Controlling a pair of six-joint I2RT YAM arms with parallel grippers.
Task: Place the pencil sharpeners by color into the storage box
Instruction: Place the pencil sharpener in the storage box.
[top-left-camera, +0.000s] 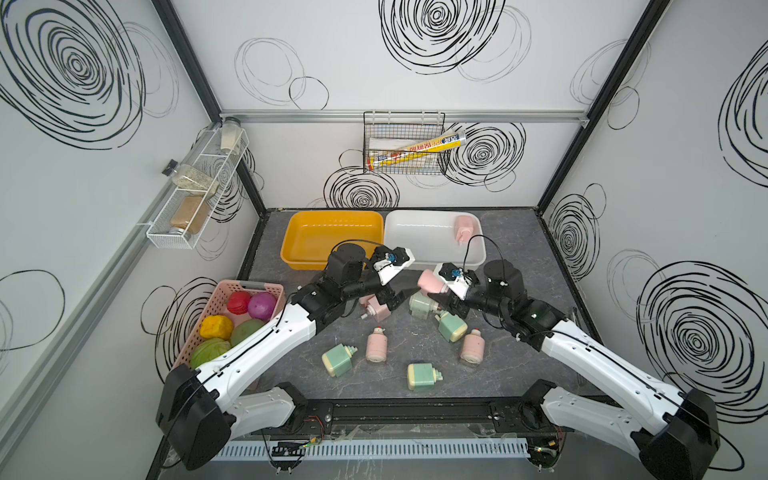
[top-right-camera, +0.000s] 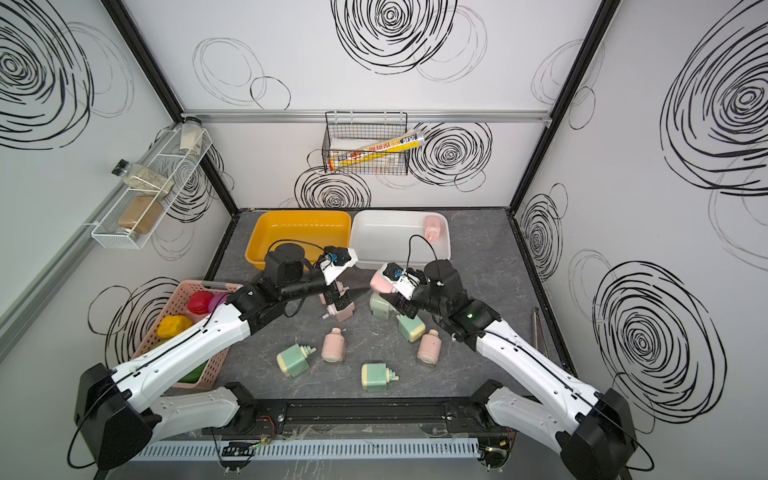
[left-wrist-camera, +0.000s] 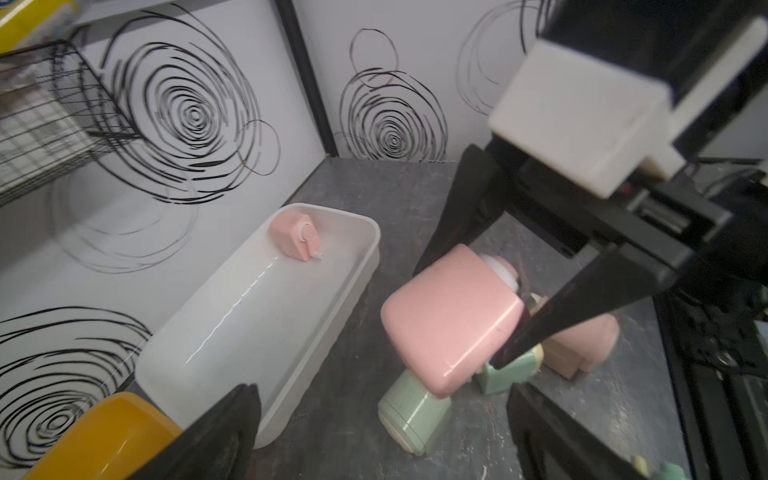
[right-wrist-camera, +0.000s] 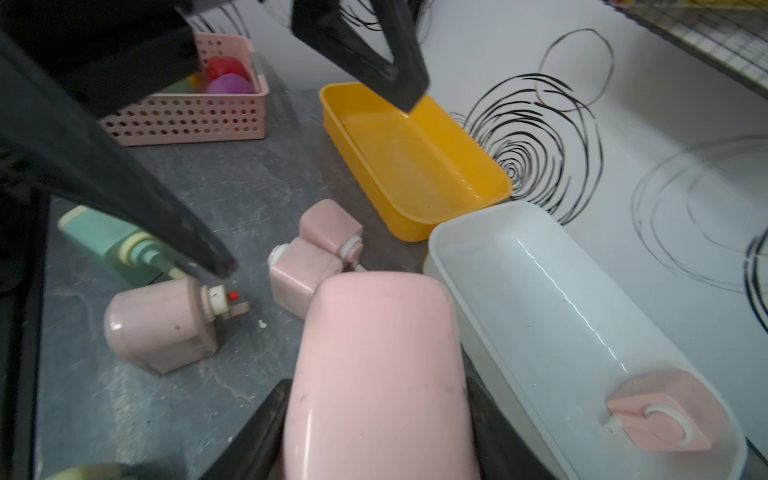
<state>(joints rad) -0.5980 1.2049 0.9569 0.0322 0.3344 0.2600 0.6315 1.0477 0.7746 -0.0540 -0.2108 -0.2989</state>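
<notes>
My right gripper (right-wrist-camera: 378, 419) is shut on a pink pencil sharpener (right-wrist-camera: 378, 365), held above the table near the front rim of the white storage box (top-left-camera: 415, 261). In both top views that pink sharpener (top-left-camera: 429, 281) hangs between the two arms. One pink sharpener (top-left-camera: 463, 227) lies inside the white box. The yellow box (top-left-camera: 307, 259) beside it holds nothing. My left gripper (left-wrist-camera: 382, 440) is open with nothing between its fingers, just above two pink sharpeners (top-left-camera: 374, 308). Several green (top-left-camera: 338, 359) and pink (top-left-camera: 377, 344) sharpeners lie scattered on the table.
A pink perforated basket (top-left-camera: 249, 286) with toy fruits stands at the table's left edge under my left arm. A wire basket (top-left-camera: 405, 143) hangs on the back wall, and a white spice rack (top-left-camera: 187, 199) on the left wall.
</notes>
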